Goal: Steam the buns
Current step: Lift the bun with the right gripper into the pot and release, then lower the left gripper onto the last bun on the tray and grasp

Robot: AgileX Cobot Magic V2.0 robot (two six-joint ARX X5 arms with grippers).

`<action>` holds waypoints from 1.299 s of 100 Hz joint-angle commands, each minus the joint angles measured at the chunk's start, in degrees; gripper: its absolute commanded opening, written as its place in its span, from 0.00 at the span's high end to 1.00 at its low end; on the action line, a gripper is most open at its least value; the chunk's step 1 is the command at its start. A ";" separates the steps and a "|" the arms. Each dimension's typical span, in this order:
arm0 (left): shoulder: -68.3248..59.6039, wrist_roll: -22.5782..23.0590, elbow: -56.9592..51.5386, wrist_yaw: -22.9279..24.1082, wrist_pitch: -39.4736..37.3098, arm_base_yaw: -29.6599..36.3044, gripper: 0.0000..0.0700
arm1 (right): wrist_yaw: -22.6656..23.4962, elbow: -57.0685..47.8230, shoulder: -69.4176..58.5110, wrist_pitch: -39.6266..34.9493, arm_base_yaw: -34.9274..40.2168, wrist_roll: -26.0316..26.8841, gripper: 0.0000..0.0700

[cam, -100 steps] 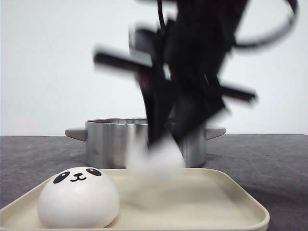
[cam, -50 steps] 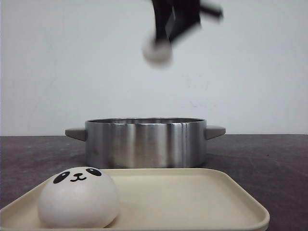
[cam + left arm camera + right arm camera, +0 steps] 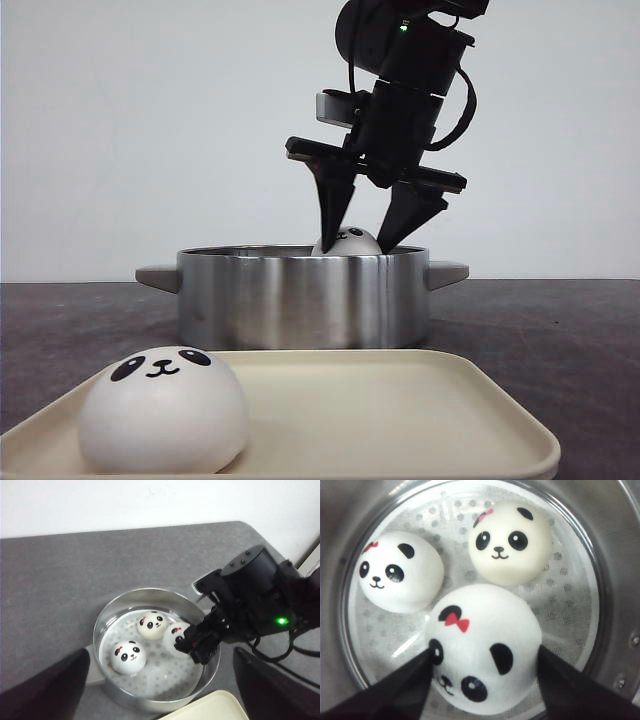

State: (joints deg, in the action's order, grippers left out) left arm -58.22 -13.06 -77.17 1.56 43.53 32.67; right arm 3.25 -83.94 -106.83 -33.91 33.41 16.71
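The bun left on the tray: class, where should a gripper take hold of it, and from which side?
Grip the bun across its widest part, low on the dome, coming straight down from above. It sits flat on the tray, its rounded sides free all round.

Probably a lab: bare white wall (image 3: pixel 150 130), plain grey tabletop (image 3: pixel 560 330).

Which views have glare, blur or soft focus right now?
Front view: sharp, even light, bright vertical streaks on the pot. Left wrist view: slightly soft; its own fingers are dark and defocused. Right wrist view: glare on the steamer mesh, nearest bun mildly soft, fingers blurred.
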 commanded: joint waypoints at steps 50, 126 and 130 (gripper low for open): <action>-2.82 -0.72 5.97 -1.53 6.16 1.01 0.20 | 5.38 -6.38 0.68 -7.58 -1.99 0.81 0.98; -21.40 -6.47 24.46 -10.62 -1.86 16.52 0.20 | -0.70 -15.91 36.65 -3.63 8.37 0.87 0.98; -22.99 -6.47 24.46 -10.62 -1.99 16.90 0.20 | -1.33 -15.91 37.33 -3.98 8.35 0.87 0.98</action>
State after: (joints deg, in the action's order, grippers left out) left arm -78.85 -19.11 -52.01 -8.99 42.02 48.60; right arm 2.81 -99.15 -69.67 -37.69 41.21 17.78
